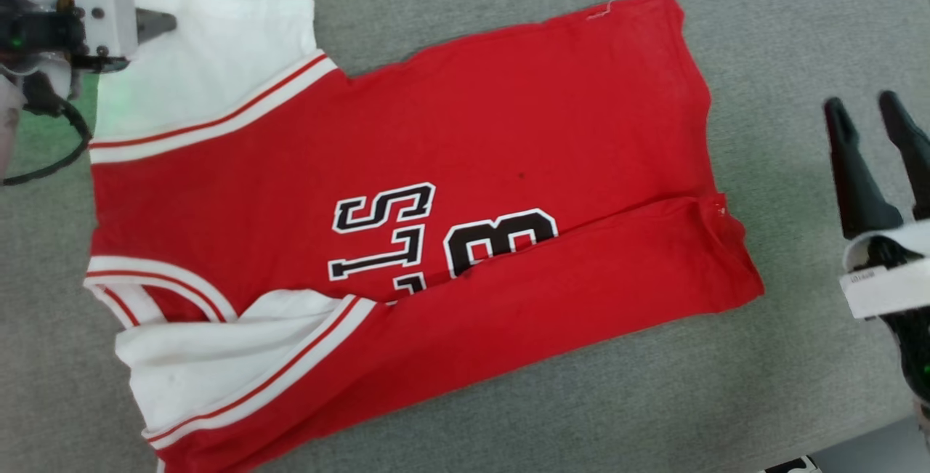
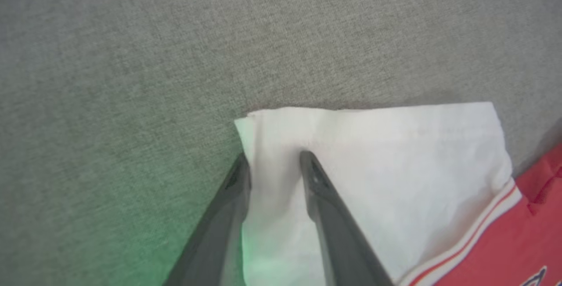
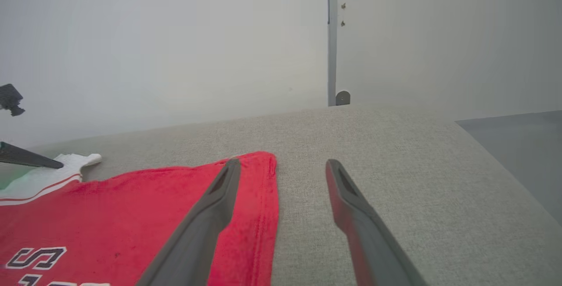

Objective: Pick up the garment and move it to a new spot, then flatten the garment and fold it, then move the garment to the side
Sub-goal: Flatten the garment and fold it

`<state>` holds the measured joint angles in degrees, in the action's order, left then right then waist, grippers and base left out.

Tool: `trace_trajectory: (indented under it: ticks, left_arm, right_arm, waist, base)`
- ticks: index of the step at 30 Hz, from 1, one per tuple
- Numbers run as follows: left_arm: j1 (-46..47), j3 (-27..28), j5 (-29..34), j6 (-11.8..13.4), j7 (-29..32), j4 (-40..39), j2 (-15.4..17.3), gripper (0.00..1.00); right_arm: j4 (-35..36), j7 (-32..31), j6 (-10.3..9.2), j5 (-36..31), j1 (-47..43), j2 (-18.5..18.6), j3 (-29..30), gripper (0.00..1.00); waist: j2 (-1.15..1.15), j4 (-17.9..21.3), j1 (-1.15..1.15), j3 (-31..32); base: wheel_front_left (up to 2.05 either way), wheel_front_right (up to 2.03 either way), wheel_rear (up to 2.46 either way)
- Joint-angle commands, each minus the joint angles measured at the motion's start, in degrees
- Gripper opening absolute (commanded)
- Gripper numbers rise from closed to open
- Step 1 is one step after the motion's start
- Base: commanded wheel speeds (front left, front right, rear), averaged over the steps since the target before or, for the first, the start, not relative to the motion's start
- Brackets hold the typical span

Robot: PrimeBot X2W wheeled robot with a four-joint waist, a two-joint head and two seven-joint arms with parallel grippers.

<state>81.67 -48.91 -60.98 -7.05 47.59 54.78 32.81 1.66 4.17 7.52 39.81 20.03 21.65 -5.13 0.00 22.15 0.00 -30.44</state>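
Garment [image 1: 407,226] part-folded on grey surface [image 1: 799,22], left gripper [image 2: 273,156] astride white sleeve [image 2: 373,154]

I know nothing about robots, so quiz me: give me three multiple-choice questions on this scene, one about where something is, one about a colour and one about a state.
1. Where are the left fingers?
A. At a white sleeve of the shirt
B. On the red hem
C. On the neckline

2. What colour is the shirt's lettering?
A. Blue
B. Black, edged in white
C. Yellow

3. How are the right fingers?
A. Clamped on the hem
B. Pinching a collar
C. Spread apart, holding nothing

Answers:
1 A: the left wrist view shows sleeve cloth between them.
2 B: the head view shows black letters with white outlines.
3 C: they stand apart over the grey surface, beside the shirt.
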Motion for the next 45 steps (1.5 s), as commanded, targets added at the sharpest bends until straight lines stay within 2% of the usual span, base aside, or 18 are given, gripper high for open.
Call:
trace_trajectory:
  ticks: [1, 7, 14, 16, 21, 28, 31, 34, 39, 45]
  left_arm:
    - [-2.74, -0.88, -0.68, -0.42, 1.00, 0.61, -1.88, 0.00]
    - [-1.58, -1.50, -1.30, -0.61, -0.23, -1.21, -3.01, 0.00]
    - [0.84, -2.73, -2.53, -0.52, -2.38, -4.97, -5.68, 0.00]
    - [1.12, -3.44, -2.79, -0.52, -2.79, -5.88, -6.34, 0.00]
    - [1.54, -4.71, -4.13, -0.52, -3.84, -7.96, -6.43, 0.00]
    - [1.87, -5.79, -5.44, -0.31, -5.65, -7.29, -6.56, 0.00]
    - [1.44, -6.35, -6.31, -0.31, -6.37, -7.61, -7.02, 0.00]
    - [0.97, -6.49, -7.52, -0.34, -8.30, -8.80, -6.93, 0.00]
    - [-0.80, -5.74, -10.88, -0.38, -13.79, -14.22, -6.03, 0.00]
    - [-6.75, -6.52, -14.35, -0.38, -20.86, -26.85, -0.39, 0.00]
  right_arm:
    - [0.14, -0.90, -0.06, 0.73, 1.77, 0.77, -0.77, 1.00]
    - [-3.35, -13.01, -0.05, 1.56, 13.02, 4.67, -4.61, 1.00]
    - [-16.95, -39.09, -0.06, 6.33, 30.60, 8.27, -14.09, 1.00]
    - [-20.74, -44.52, -0.06, 7.91, 34.59, 9.24, -15.55, 1.00]
    - [-29.12, -49.35, -0.06, 8.50, 40.49, 9.08, -17.77, 1.00]
    - [-37.03, -50.78, -0.06, 8.61, 44.08, 8.23, -22.85, 1.00]
    - [-38.33, -49.77, -0.05, 9.60, 44.38, 7.95, -24.62, 0.00]
    - [-38.09, -47.18, -0.05, 11.56, 44.54, 8.66, -25.16, 0.00]
    - [-34.52, -40.15, -0.05, 12.99, 43.49, 12.45, -26.29, 0.00]
    - [-24.67, -35.63, -0.05, 16.19, 36.21, 19.55, -28.47, 0.00]
  waist:
    - [0.00, -0.50, 0.00, -0.25]
    - [0.00, -2.71, 0.00, -1.04]
    - [0.00, -7.23, 0.00, -3.22]
    - [0.00, -8.46, 0.00, -3.69]
    - [0.00, -10.59, 0.00, -4.84]
    - [0.00, -12.00, 0.00, -5.66]
    - [0.00, -12.49, 0.00, -5.38]
    - [0.00, -13.02, 0.00, -4.33]
    - [0.00, -14.47, 0.00, -1.05]
    - [0.00, -16.69, 0.00, 3.22]
  base:
    - [0.00, 0.00, 0.00]
    - [0.00, 0.00, 0.00]
    - [0.00, 0.00, 0.00]
    - [0.00, 0.00, 0.00]
    - [0.00, 0.00, 0.00]
    - [0.00, 0.00, 0.00]
    - [0.00, 0.00, 0.00]
    - [0.00, 0.00, 0.00]
    - [0.00, 0.00, 0.00]
    - [0.00, 0.00, 0.00]
